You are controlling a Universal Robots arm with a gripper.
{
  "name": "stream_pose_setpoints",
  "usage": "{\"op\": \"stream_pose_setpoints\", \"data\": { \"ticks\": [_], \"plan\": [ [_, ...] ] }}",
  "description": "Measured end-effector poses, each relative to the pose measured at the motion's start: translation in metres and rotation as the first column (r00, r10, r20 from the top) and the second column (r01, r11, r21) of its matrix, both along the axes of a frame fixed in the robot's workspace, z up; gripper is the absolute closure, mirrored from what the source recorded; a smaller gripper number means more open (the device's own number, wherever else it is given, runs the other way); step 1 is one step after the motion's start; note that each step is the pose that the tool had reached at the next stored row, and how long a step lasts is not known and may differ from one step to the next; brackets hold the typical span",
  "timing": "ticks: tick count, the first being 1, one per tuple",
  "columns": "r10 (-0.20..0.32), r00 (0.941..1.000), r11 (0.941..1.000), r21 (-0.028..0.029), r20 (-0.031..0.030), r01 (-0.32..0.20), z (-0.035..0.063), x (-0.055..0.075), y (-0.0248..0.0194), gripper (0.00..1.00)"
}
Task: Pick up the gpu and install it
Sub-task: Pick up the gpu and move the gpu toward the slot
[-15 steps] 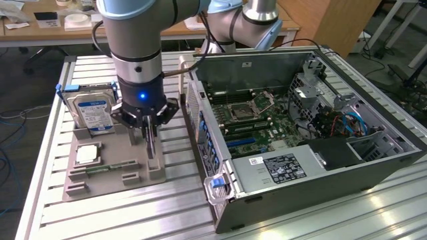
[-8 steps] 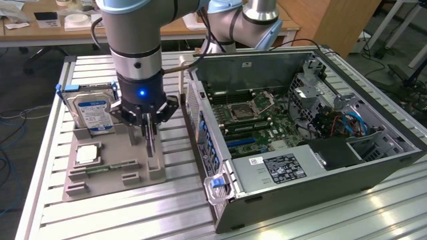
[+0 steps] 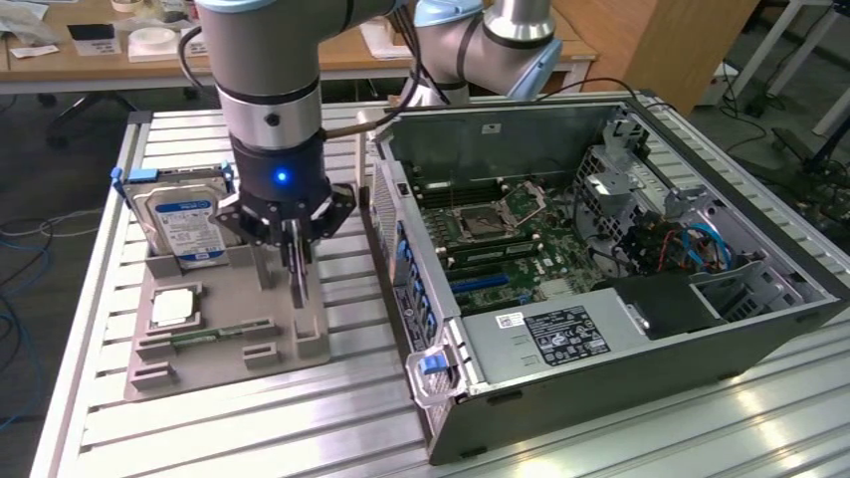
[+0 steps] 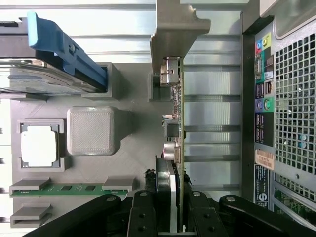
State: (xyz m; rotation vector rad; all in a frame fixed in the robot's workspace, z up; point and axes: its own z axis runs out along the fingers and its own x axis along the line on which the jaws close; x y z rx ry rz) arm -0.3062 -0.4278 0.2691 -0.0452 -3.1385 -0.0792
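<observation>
The gpu (image 3: 298,281) is a thin dark card that stands upright and edge-on over the right side of the grey parts holder (image 3: 233,294). My gripper (image 3: 295,242) comes straight down from above and is shut on its top edge. In the wrist view the gpu (image 4: 177,123) runs as a narrow strip with connectors and a metal bracket, and the black fingers (image 4: 143,217) press on either side of it at my gripper (image 4: 175,219). Whether the card's lower edge is free of the holder (image 4: 133,148) I cannot tell. The open computer case (image 3: 398,199) lies to the exterior view's right, its motherboard (image 3: 512,249) exposed.
The holder also carries a silver hard drive (image 3: 186,214) in a blue caddy (image 4: 64,49), a processor chip (image 3: 175,307) and a green memory stick (image 3: 199,339). The case's rear panel (image 4: 291,98) is close beside the card. A second arm (image 3: 505,40) stands behind the case.
</observation>
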Motion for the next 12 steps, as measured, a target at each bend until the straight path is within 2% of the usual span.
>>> {"op": "stream_pose_setpoints", "data": {
  "ticks": [12],
  "plan": [
    [0.000,1.0000,1.0000,-0.0001,0.0000,0.000,0.0127,0.000,-0.0001,0.72]
  ]
}}
